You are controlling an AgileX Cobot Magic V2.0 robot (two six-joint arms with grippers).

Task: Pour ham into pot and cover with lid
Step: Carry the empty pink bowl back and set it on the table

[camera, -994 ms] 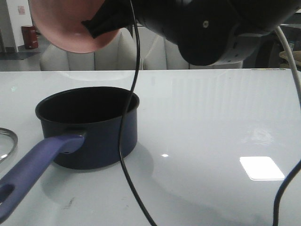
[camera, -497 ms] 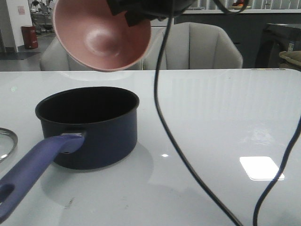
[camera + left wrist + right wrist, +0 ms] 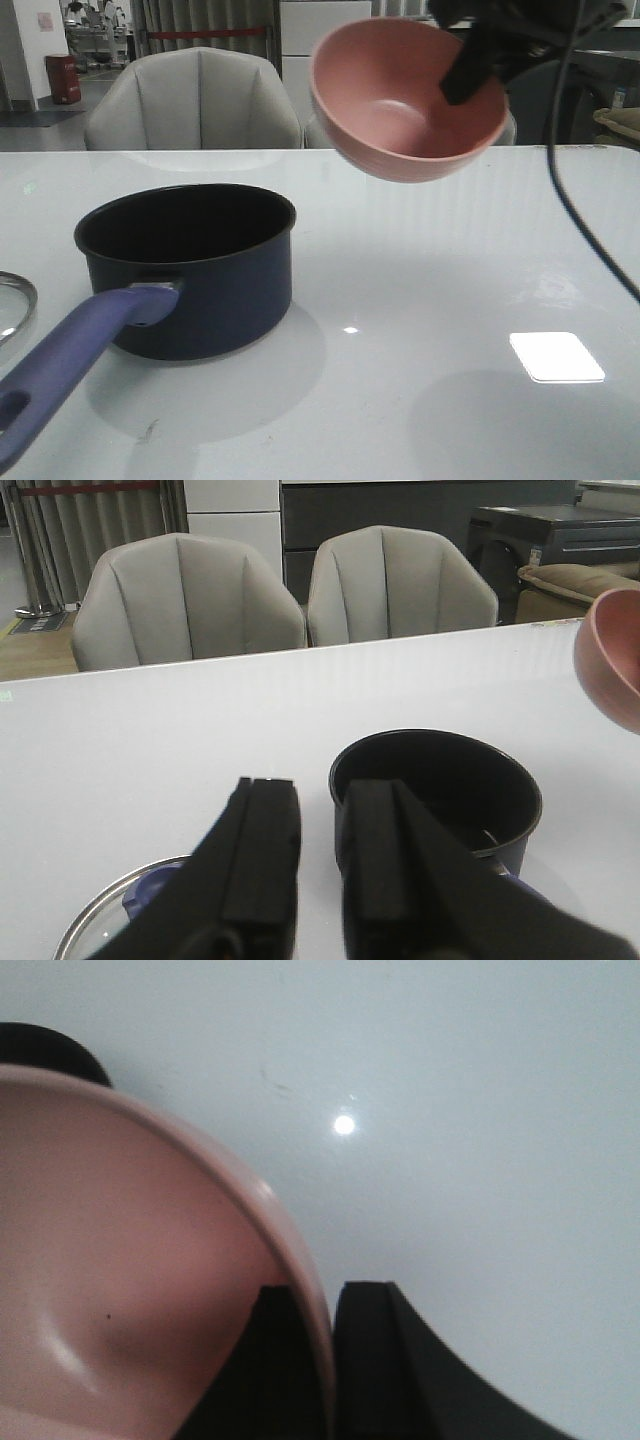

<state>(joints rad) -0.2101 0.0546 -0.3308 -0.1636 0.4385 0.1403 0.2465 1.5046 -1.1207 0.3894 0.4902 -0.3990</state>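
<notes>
Now right tool (image 3: 320, 1310) pinches pink bowl (image 3: 405, 100) rim, airborne right of pot (image 3: 190, 265).

Two grey padded chairs (image 3: 190, 600) stand behind the glossy white table (image 3: 450, 260).

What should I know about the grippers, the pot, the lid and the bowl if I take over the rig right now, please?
Right gripper: shut on the rim of the pink bowl, held in the air to the right of the pot, opening tipped toward the camera; no ham visible in it.
Left gripper: holds nothing, hanging above the lid and pot.
Pot upright on the table, uncovered; its dark inside hides any contents.
Lid lies flat left of the pot.
Left to do: set the bowl down, cover the pot.
</notes>
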